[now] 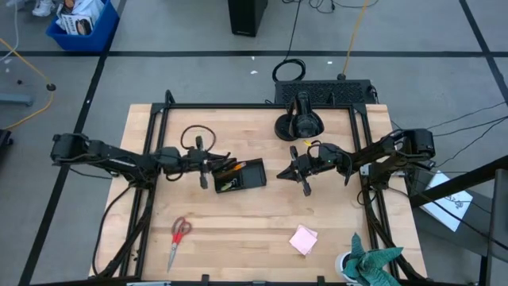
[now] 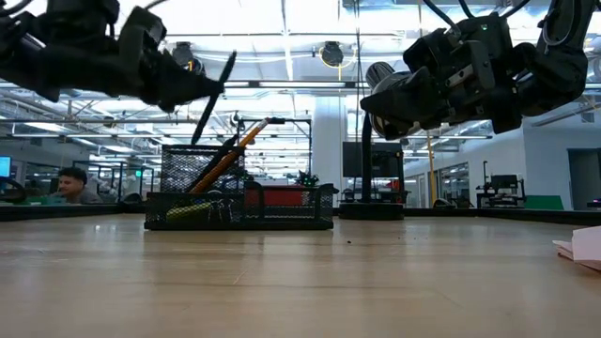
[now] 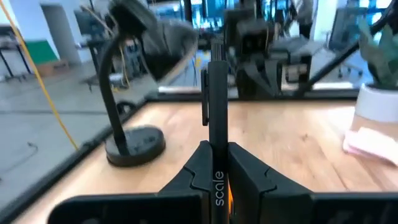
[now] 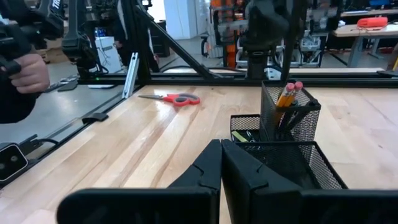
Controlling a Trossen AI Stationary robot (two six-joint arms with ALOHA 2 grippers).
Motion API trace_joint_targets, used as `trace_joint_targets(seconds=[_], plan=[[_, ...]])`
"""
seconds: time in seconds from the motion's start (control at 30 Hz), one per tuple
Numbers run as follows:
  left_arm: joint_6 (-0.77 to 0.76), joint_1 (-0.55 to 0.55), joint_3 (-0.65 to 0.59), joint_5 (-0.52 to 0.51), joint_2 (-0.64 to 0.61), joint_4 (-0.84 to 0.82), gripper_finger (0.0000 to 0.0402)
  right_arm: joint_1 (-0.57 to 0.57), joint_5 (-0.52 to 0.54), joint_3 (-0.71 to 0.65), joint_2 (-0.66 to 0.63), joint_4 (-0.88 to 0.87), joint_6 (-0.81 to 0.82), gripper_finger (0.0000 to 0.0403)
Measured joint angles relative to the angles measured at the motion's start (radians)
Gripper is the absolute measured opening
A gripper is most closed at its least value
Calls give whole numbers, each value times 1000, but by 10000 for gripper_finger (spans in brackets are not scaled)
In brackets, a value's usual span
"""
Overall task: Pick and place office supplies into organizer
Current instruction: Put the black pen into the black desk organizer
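Note:
The organizer (image 1: 240, 175) is a black mesh tray with a pen cup (image 2: 202, 169) that holds orange pencils (image 4: 288, 94) and dark pens. My left gripper (image 1: 206, 168) hovers just left of it, shut on a black pen (image 2: 214, 99). My right gripper (image 1: 297, 171) hangs shut and empty on the organizer's right (image 4: 221, 163). Red-handled scissors (image 1: 178, 233) lie flat near the table's near left edge. The pink sticky-note pad (image 1: 303, 238) lies flat near the near right. Binder clips do not show clearly, but the yellow-green piece does. My left gripper pinches the black pen between its two fingers (image 3: 242, 171), with most of the pen's length (image 3: 216, 118) sticking out past the fingertips. The fingers reach in from the table's left. The pen is lifted clear and slants above the pen cup (image 2: 214, 99).
A round black desk-lamp base (image 1: 297, 125) stands at the far middle of the table. A green plant in a white pot sits at the near right corner. A person's hand (image 4: 25, 74) shows beyond the table's edge. Bare wood lies between the organizer and the near edge.

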Motion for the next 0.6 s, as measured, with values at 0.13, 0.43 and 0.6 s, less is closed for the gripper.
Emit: trace_joint_targets(seconds=[0.13, 0.43, 0.6], plan=[[-19, 6, 26, 22, 89, -1, 30, 0, 34, 0, 0, 11, -3, 4], [-62, 19, 29, 18, 214, -13, 30, 0, 48, 0, 0, 7, -3, 4], [-82, 19, 30, 18, 240, -23, 31, 0, 48, 0, 0, 7, 0, 4]])
